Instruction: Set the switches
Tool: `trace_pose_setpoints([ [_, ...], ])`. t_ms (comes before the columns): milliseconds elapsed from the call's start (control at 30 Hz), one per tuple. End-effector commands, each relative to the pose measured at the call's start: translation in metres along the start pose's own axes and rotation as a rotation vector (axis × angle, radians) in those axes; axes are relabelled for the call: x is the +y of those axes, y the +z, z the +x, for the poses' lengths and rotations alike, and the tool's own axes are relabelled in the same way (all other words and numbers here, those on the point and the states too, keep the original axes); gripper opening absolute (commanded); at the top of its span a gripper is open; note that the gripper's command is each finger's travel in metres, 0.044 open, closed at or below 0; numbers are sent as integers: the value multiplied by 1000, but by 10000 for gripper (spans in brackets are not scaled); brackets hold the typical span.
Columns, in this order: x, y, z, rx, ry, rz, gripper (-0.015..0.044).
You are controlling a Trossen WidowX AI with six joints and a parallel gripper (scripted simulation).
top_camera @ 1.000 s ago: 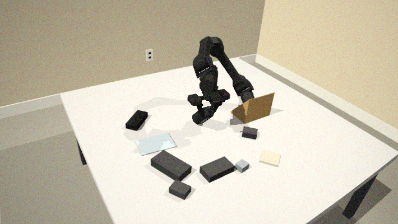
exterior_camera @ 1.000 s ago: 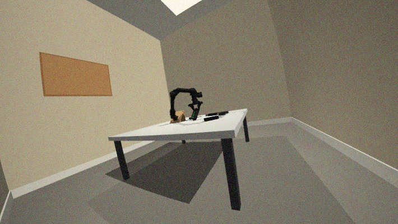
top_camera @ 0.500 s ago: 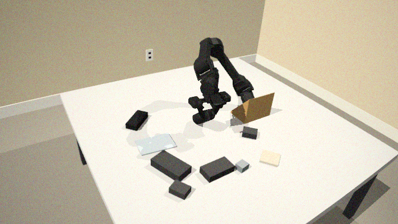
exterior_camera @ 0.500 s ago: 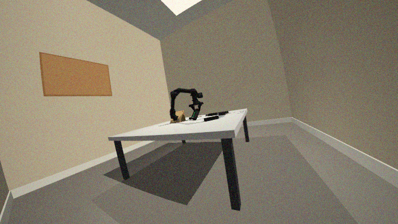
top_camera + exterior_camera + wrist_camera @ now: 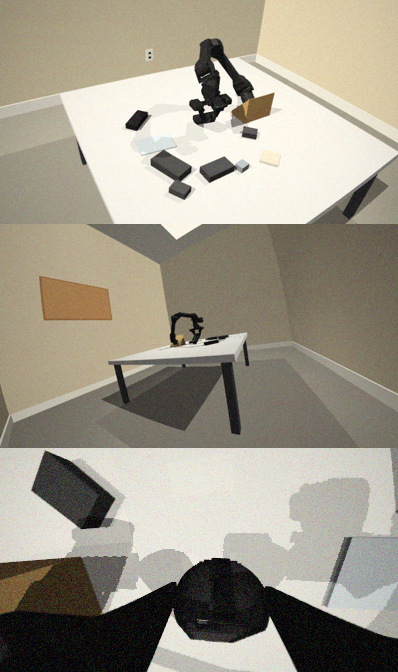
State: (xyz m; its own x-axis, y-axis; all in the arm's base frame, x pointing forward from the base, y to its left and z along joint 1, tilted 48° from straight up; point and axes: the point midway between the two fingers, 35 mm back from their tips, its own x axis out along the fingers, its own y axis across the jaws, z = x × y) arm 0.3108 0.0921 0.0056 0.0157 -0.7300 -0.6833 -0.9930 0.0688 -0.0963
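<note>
The dark grey controller unit (image 5: 203, 120) (image 5: 194, 339) (image 5: 220, 618) is held between the fingers of my gripper (image 5: 208, 114) (image 5: 196, 335) (image 5: 219, 589), low over the bench (image 5: 302, 151). The unit is tilted, not flat on its base. Green marks of the switches show faintly on its side facing the exterior camera. Single switch settings are too small to read there. In the wrist view the unit is a dark rounded shape with a finger at each side. No label squares can be read in any view. Whether its lower end touches the bench is unclear.
A brown angled panel (image 5: 259, 108) (image 5: 55, 588) stands beside the arm. A small dark block (image 5: 249, 133) (image 5: 67, 490) is near it. A pale blue plate (image 5: 156, 144) (image 5: 370, 565), a black block (image 5: 137, 120), larger dark blocks (image 5: 171, 165) (image 5: 217, 168), a grey cube (image 5: 242, 166) and a cream tile (image 5: 270, 158) lie around.
</note>
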Motion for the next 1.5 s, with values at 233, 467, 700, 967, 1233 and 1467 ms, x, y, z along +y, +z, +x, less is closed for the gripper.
trace_pose_setpoints([
  [233,1,4,11,14,10,1,338],
  [467,1,7,15,13,10,1,338],
  [700,1,11,19,13,10,1,338],
  [967,1,14,24,13,10,2,338],
  [1233,1,17,29,13,10,2,338],
  [1467,1,20,34,13,10,2,338],
])
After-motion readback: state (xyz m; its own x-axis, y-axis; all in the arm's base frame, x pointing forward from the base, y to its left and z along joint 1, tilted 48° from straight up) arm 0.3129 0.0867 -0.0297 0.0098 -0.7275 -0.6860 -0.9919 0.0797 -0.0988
